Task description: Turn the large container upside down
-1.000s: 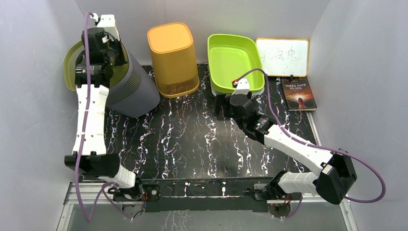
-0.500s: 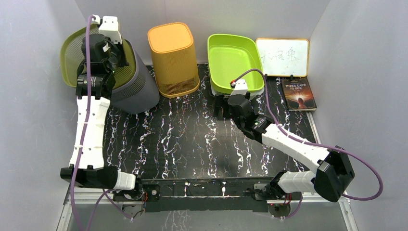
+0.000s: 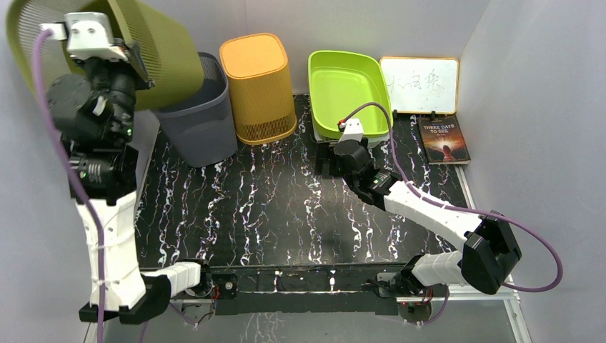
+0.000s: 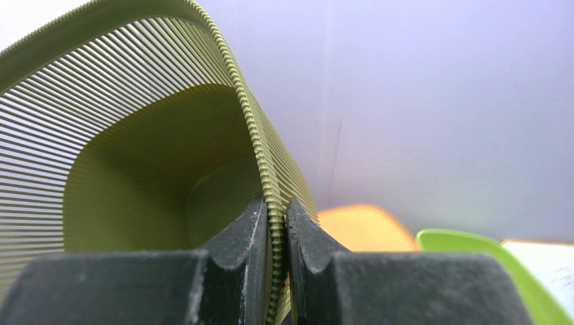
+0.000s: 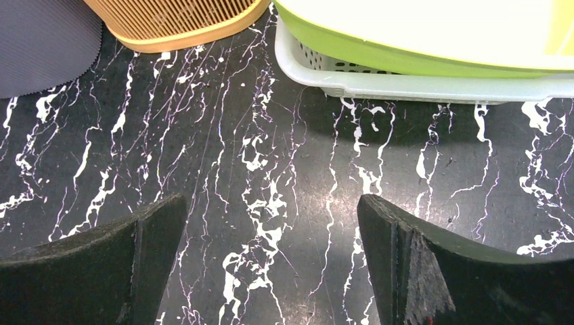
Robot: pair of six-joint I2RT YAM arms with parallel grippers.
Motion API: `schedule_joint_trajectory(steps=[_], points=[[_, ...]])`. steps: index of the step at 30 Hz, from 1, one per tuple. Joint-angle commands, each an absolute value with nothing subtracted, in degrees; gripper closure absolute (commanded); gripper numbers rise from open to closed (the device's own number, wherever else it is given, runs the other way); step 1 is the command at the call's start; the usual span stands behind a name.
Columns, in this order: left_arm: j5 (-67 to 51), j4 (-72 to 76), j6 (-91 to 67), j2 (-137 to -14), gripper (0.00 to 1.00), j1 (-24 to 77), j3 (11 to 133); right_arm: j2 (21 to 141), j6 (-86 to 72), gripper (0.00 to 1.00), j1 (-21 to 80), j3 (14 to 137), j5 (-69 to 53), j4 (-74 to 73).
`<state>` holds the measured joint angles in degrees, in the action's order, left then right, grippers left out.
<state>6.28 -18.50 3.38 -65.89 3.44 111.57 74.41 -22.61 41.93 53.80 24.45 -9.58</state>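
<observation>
My left gripper [image 3: 137,58] is raised high at the back left and is shut on the rim of an olive-green ribbed basket [image 3: 166,57]. The basket hangs tilted in the air, above and left of a grey ribbed bin [image 3: 201,123] that stands upright on the table. In the left wrist view the fingers [image 4: 252,230] pinch the basket's ribbed rim [image 4: 273,203], and its inside [image 4: 135,169] faces the camera. My right gripper [image 3: 329,156] is open and empty, low over the black marbled table [image 5: 271,169] in front of the green tub.
An orange ribbed bin [image 3: 257,86] stands upside down beside the grey bin. A lime-green tub [image 3: 346,86] rests on a white basket [image 5: 406,84]. A whiteboard [image 3: 420,84] and a book [image 3: 444,139] are at the back right. Walls close in on both sides.
My left arm has risen steeply, lifting the olive basket out of the grey bin, which now stands upright. The right gripper barely moved.
</observation>
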Motion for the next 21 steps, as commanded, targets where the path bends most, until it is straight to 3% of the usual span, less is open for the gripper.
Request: schedule_joint_trajectory(steps=[1,11,16,21], points=[[1.1,-7.4,0.6,-61.7,1.00,3.3,115.3,72.5,-22.8,0.02,42.0,56.9,25.4,-8.7],[-24.5,-22.7,-12.6,-62.3,1.00,3.3,123.9,68.3,-22.1,0.02,41.9,57.8,31.6,-11.5],[-40.4,-22.6,-19.7,-57.2,1.00,3.3,113.6,66.6,-22.0,0.02,41.9,58.1,35.0,-11.7],[-44.6,-25.0,-20.0,-52.4,1.00,3.2,104.3,66.3,-20.7,0.02,41.8,60.1,36.6,-13.5]])
